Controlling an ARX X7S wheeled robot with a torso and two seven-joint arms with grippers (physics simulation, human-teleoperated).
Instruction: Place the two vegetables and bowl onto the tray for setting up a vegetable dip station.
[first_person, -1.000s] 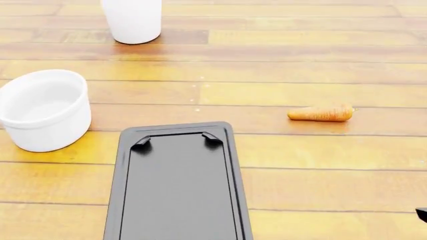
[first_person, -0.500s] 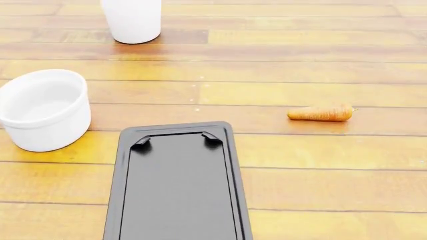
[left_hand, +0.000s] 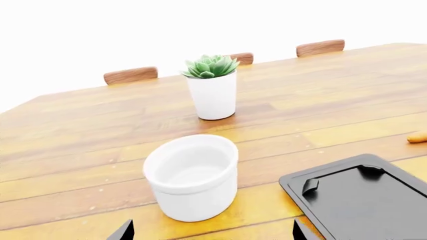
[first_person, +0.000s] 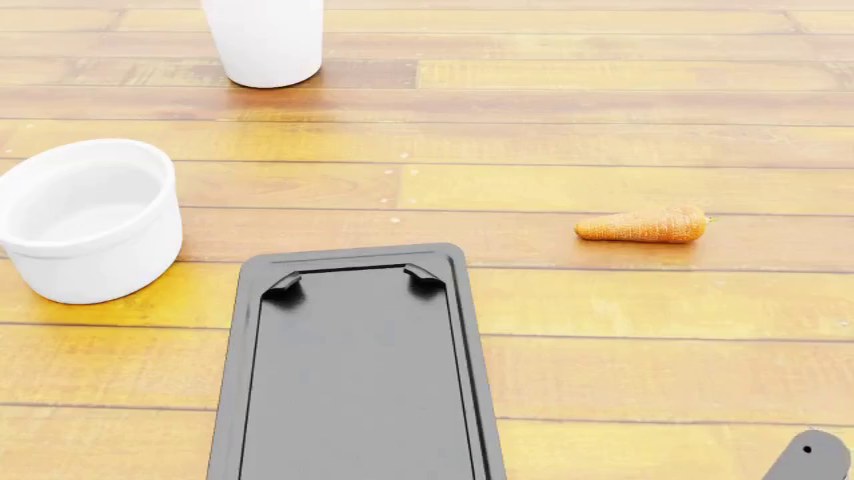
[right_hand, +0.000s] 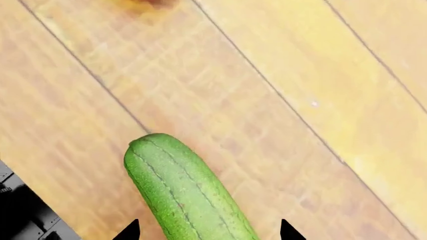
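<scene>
While the tray (first_person: 355, 370) sits bare, the right arm has just swung into the head view's corner, its fingers (right_hand: 207, 231) closed on the cucumber (right_hand: 183, 190) above the worktop (first_person: 601, 150), so a first pickup is done.

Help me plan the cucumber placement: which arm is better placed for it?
The right. Its wrist view shows the cucumber already held in its claw, while the left claw faces the bowl instead.

A grey part of the right arm (first_person: 809, 457) has entered the head view's lower corner.
</scene>
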